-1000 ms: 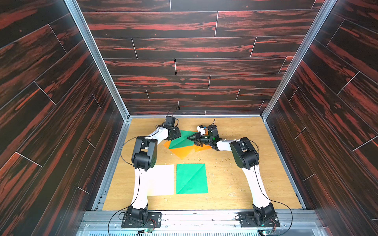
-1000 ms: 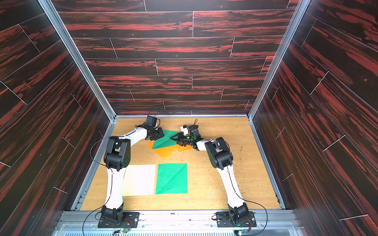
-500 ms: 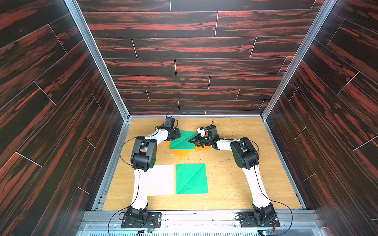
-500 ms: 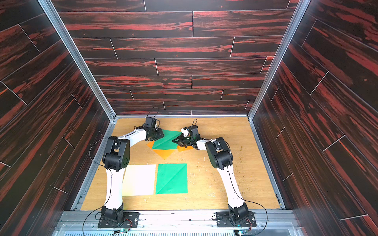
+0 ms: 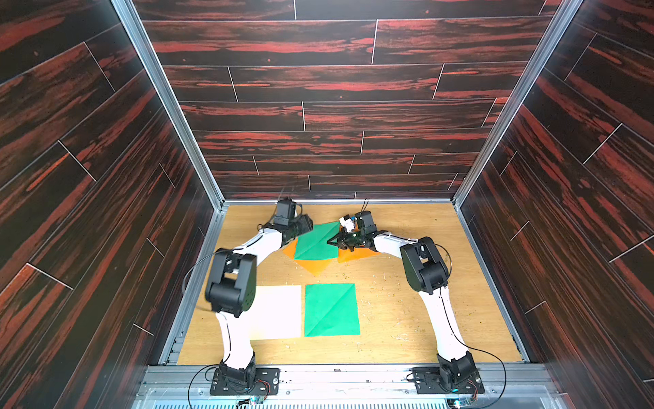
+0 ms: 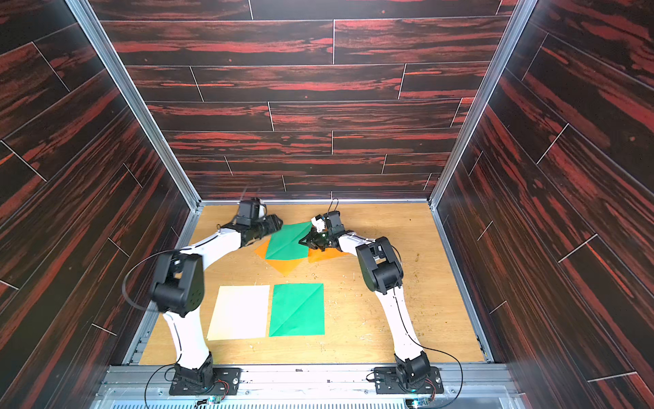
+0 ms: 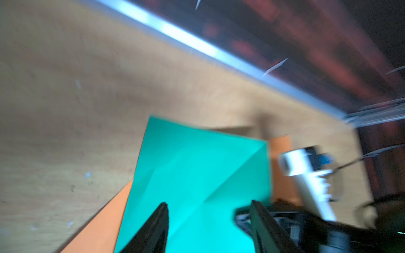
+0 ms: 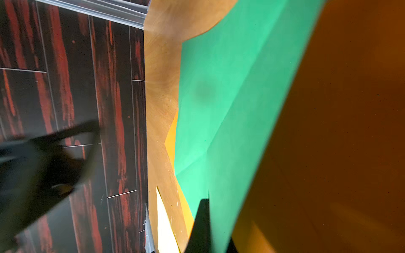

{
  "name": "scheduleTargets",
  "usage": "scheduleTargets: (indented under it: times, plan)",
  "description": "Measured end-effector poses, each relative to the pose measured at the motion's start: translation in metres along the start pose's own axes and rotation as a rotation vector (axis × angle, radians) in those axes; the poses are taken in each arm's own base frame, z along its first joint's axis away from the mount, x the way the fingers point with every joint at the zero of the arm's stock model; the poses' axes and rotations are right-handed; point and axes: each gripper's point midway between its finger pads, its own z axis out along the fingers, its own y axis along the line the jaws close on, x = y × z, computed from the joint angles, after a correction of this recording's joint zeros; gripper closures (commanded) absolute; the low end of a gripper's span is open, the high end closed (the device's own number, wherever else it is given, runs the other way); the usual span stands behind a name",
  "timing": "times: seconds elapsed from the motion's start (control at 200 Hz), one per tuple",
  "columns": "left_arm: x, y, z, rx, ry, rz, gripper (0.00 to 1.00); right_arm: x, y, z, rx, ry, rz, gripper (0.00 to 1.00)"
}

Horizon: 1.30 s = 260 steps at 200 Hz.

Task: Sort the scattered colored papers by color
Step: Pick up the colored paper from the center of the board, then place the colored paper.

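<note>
At the far middle of the table, a creased green paper [image 5: 316, 240] [image 6: 288, 242] lies tilted over two orange papers [image 5: 315, 265] [image 5: 357, 255]. My right gripper [image 5: 331, 243] [image 8: 213, 210] is shut on this green paper's [image 8: 230, 98] right edge, with an orange sheet [image 8: 339, 131] close beside it. My left gripper [image 5: 304, 225] [image 7: 209, 210] hovers open over the same sheet's [image 7: 197, 164] far left corner, nothing between its fingers. Nearer the front lie a cream-white paper [image 5: 279, 311] [image 6: 240, 311] and a second green paper [image 5: 331, 310] side by side.
The tan tabletop [image 5: 407, 318] is boxed in by dark red wood-grain walls with metal rails [image 5: 488, 283] along the sides. Both arm bases sit at the front edge [image 5: 336, 375]. Small crumbs dot the wood on the right.
My right gripper has shut on the far green paper's edge. My left gripper's jaws have spread apart and it has shifted slightly toward the far left.
</note>
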Motion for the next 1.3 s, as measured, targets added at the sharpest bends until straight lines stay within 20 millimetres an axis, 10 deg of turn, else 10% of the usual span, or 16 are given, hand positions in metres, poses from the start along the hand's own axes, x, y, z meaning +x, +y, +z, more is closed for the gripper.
scheduleTargets:
  times: [0.235,0.536,1.062,1.303]
  plan:
    - [-0.07,-0.056,-0.101,0.125,-0.279,0.058,0.26,0.006,0.078,-0.027,-0.002,0.001,-0.172,1.0]
    - [-0.039,-0.028,-0.115,0.046,-0.262,0.052,0.21,0.06,0.176,-0.09,-0.094,0.001,-0.341,1.0]
    - [-0.026,-0.014,-0.12,0.009,-0.268,0.04,0.2,0.25,0.096,-0.139,-0.082,0.17,-0.054,1.0]
    - [-0.023,-0.013,-0.118,0.011,-0.264,0.031,0.19,0.271,0.093,-0.12,-0.147,0.184,0.068,1.0]
